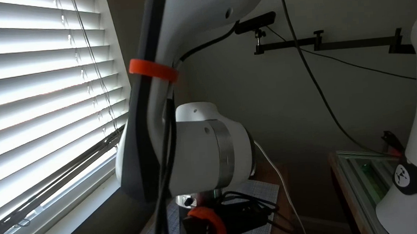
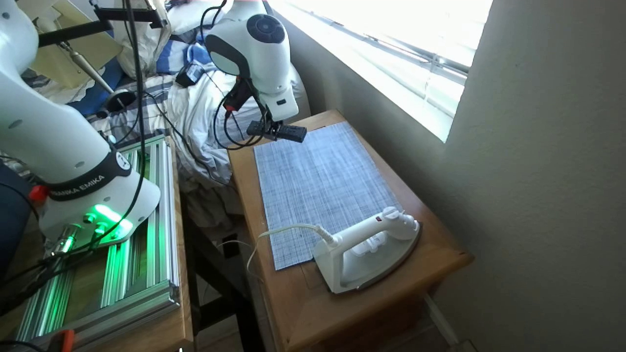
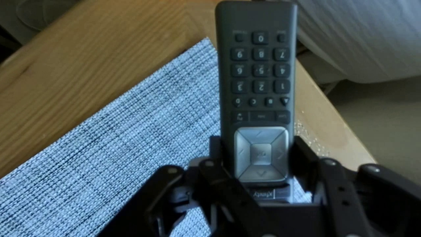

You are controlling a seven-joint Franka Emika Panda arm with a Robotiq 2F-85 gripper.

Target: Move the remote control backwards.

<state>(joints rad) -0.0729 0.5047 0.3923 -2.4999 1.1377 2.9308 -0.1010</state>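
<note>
The remote control (image 3: pixel 261 77) is dark grey with number keys and a silver square pad. It lies lengthwise between the gripper's fingers in the wrist view. My gripper (image 3: pixel 257 148) is shut on its sides beside the silver pad. In an exterior view, the gripper (image 2: pixel 275 130) holds the dark remote (image 2: pixel 293 133) at the far end of the wooden table (image 2: pixel 318 303), near the grey woven mat's far edge. The exact gap below it cannot be told. In the other exterior view the gripper's fingers are out of the picture, and the remote cannot be made out there.
The grey mat (image 2: pixel 323 181) covers much of the table. A white iron (image 2: pixel 367 249) with a cord stands at the near end. A bed (image 2: pixel 190 107) lies beyond the table. Window blinds (image 1: pixel 40 87) and a wall run along one side.
</note>
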